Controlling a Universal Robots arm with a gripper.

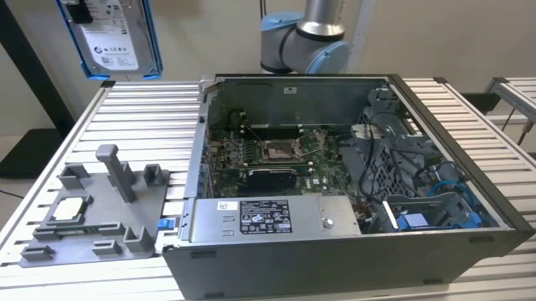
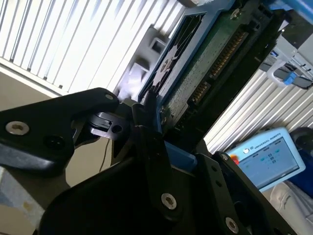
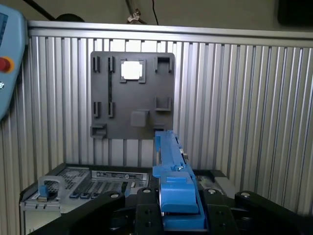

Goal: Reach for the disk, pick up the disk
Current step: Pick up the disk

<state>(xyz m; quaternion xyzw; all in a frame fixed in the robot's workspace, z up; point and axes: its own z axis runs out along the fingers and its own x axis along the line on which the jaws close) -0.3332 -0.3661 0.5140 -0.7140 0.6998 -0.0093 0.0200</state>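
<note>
The disk point(image 1: 110, 36) hangs high in the air at the exterior view's upper left, above the slatted table's back corner, its white label facing out inside the blue bracket. In the second wrist view the disk point(image 2: 205, 68) shows its green circuit-board side. My gripper point(image 2: 155, 125) has its black fingers point(image 2: 146, 147) pressed against the bracket's edge. In the first wrist view the blue bracket point(image 3: 171, 156) runs edge-on out of my gripper point(image 3: 178, 198), which is shut on it, well above the table.
An open computer case point(image 1: 469, 188) fills the table's middle and right, with a long grey box point(image 1: 268, 216) along its front. A grey fixture plate point(image 1: 125, 248) carrying a small silver chip point(image 1: 69, 209) lies at the left. A teach pendant point(image 2: 266, 161) sits beside the table.
</note>
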